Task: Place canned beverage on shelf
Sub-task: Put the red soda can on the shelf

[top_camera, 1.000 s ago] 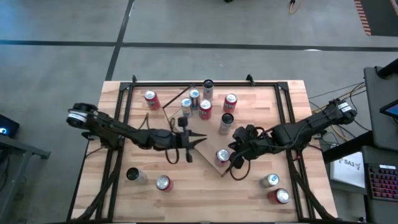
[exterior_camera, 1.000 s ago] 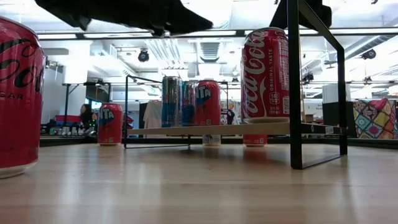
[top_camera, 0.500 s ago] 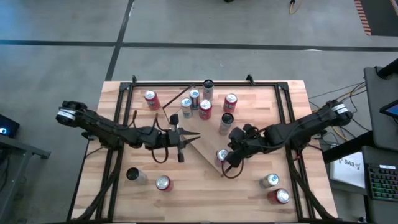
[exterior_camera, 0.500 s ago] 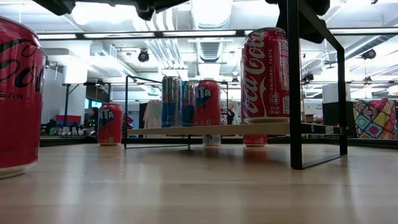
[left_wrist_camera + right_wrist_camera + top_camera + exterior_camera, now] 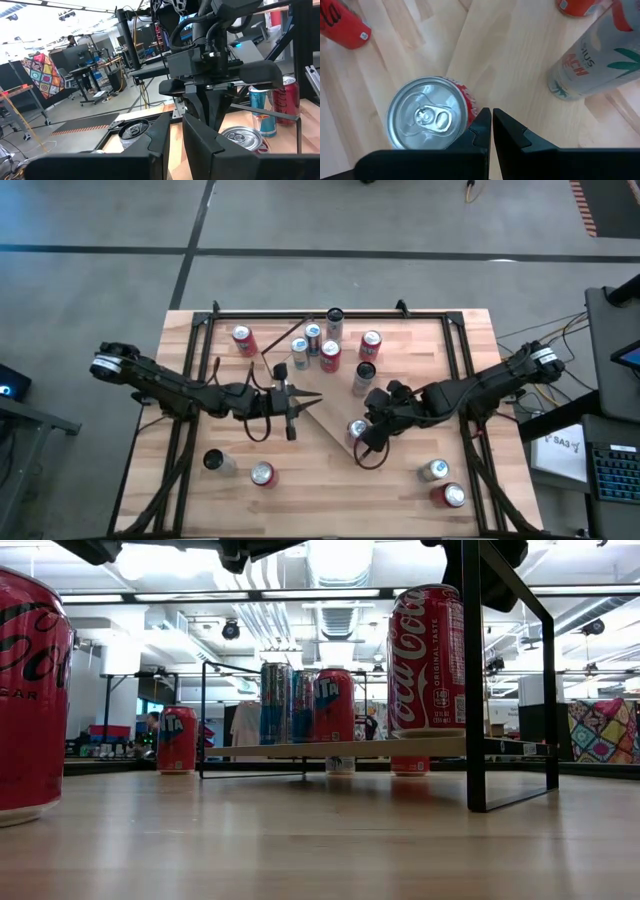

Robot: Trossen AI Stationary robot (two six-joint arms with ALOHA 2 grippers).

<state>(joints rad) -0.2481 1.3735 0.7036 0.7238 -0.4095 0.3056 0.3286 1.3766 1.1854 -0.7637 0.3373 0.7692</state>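
Where low view hides it, right claw (image 5: 491, 120) shut beside can (image 5: 427, 120).

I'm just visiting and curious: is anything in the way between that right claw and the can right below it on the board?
Nothing visible. The right gripper, shut and empty, hangs just above the can on the shelf, beside its rim, with only air between. The left gripper waits, shut, at the shelf's other side.

Near red can (image 5: 30, 700) cropped
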